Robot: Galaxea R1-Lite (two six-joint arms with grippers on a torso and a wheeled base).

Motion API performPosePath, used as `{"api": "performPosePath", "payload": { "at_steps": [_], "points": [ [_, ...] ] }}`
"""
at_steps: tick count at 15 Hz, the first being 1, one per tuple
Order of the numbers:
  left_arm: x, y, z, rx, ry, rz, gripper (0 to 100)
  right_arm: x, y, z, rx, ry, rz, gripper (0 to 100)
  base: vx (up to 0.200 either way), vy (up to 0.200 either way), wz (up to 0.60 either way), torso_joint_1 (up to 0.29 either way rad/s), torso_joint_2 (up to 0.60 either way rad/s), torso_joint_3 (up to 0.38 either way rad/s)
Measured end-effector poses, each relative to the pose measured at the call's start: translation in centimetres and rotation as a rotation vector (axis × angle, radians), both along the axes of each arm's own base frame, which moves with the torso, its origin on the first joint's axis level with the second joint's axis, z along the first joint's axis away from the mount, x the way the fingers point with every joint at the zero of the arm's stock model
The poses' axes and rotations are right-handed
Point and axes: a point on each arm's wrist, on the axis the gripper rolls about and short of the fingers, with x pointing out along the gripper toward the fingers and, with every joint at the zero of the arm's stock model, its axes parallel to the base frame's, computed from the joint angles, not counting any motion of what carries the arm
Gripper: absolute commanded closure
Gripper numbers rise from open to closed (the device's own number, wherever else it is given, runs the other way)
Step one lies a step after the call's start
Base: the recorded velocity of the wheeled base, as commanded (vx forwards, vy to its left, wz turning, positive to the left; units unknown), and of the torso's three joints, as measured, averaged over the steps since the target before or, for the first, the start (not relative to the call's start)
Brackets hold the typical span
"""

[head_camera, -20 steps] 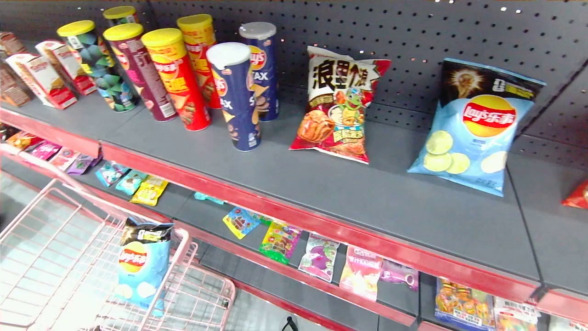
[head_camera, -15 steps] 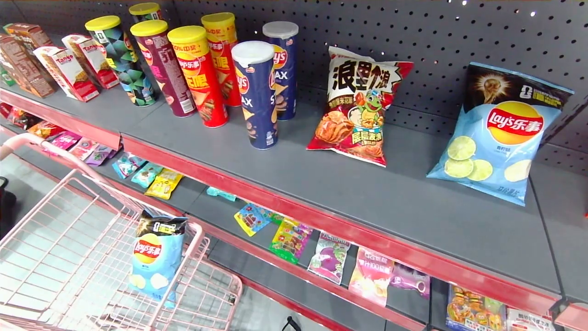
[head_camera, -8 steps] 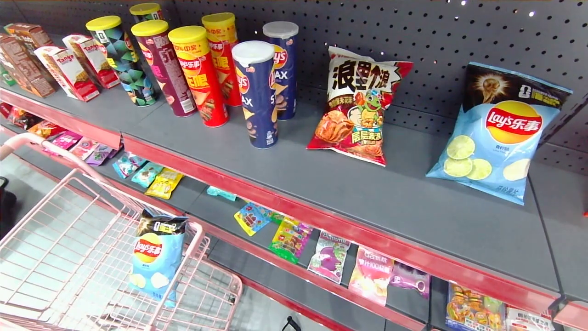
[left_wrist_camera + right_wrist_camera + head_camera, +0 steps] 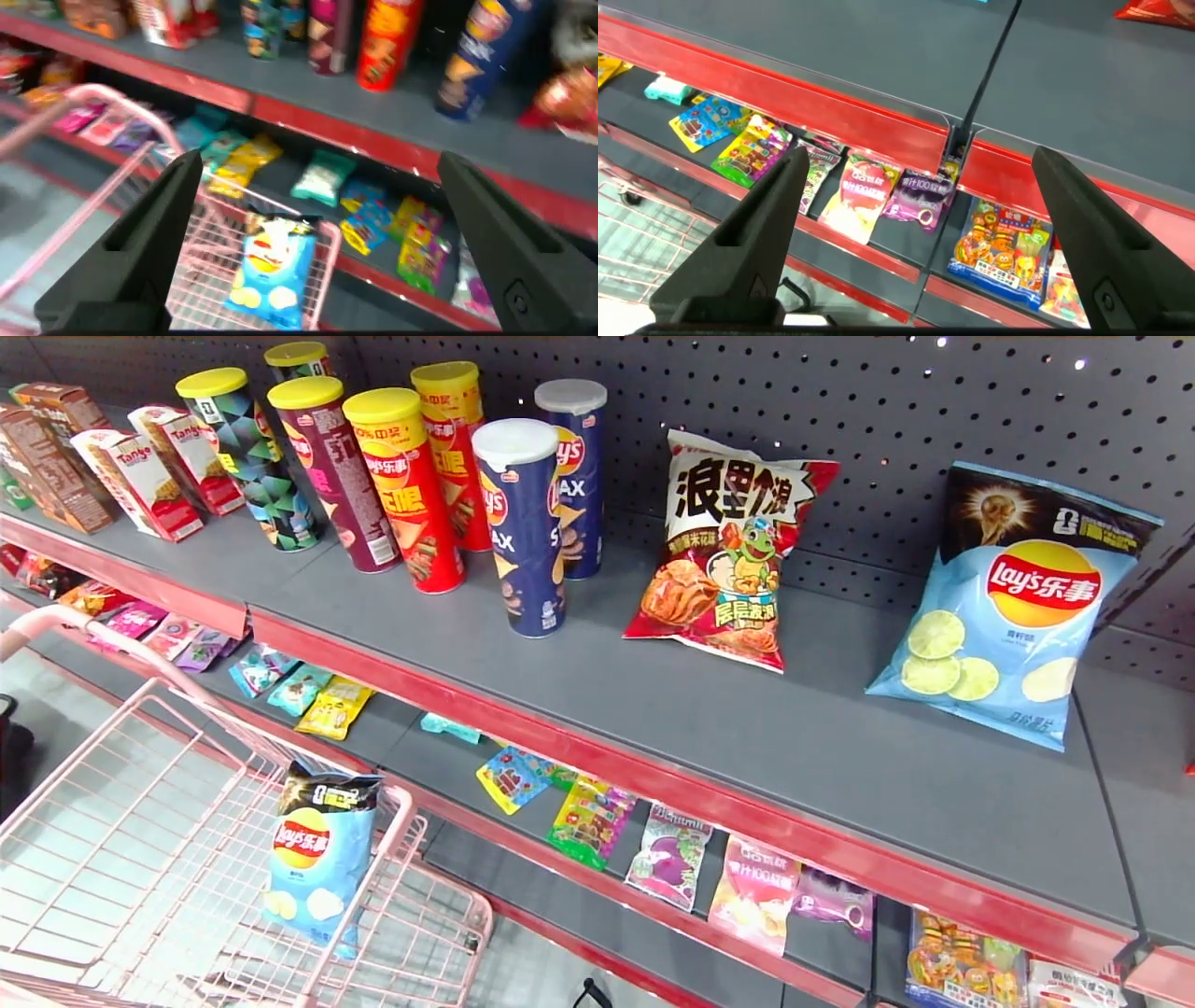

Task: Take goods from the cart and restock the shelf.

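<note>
A light-blue chip bag stands upright in the corner of the pink wire cart at the lower left. The same chip bag lies beyond my left gripper, which hangs open above the cart with nothing between its fingers. A matching blue chip bag leans on the pegboard at the right of the grey top shelf. My right gripper is open too, hovering before the red shelf edge and the lower shelf's candy packs.
On the top shelf stand several chip cans, a red snack bag and cracker boxes. Small candy packs line the lower shelf. Free shelf room lies in front of the two bags.
The head camera swung left early on, shifting the whole picture to the right; since then the scene holds still. The goods and the cart have not moved.
</note>
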Motion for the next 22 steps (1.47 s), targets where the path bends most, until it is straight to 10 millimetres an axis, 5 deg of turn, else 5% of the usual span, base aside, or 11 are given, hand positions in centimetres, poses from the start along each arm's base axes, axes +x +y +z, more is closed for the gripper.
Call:
{"api": "performPosePath", "payload": {
  "at_steps": [2, 4, 10, 14, 18, 22],
  "points": [
    [2.6, 0.1, 3.9, -0.042, 0.203, 0.109, 0, 0.0, 0.0, 0.0, 0.0, 0.0, 0.0, 0, 0.0, 0.0, 0.0, 0.0, 0.0, 0.0],
    [5.7, 0.3, 3.2, -0.09, 0.533, 0.155, 0, 0.0, 0.0, 0.0, 0.0, 0.0, 0.0, 0, 0.0, 0.0, 0.0, 0.0, 0.0, 0.0],
    [16.9, 2.9, -2.3, -0.191, 0.799, 0.129, 0, 0.0, 0.0, 0.0, 0.0, 0.0, 0.0, 0, 0.0, 0.0, 0.0, 0.0, 0.0, 0.0],
    [23.7, 7.6, -7.8, -0.019, 1.002, 0.053, 0, 0.0, 0.0, 0.0, 0.0, 0.0, 0.0, 0, 0.0, 0.0, 0.0, 0.0, 0.0, 0.0],
    [29.6, 11.1, -12.2, 0.022, 0.97, -0.045, 0, 0.0, 0.0, 0.0, 0.0, 0.0, 0.0, 0, 0.0, 0.0, 0.0, 0.0, 0.0, 0.0],
    [33.4, 10.5, -16.5, 0.02, 0.988, -0.203, 0, 0.0, 0.0, 0.0, 0.0, 0.0, 0.0, 0, 0.0, 0.0, 0.0, 0.0, 0.0, 0.0]
  ]
}}
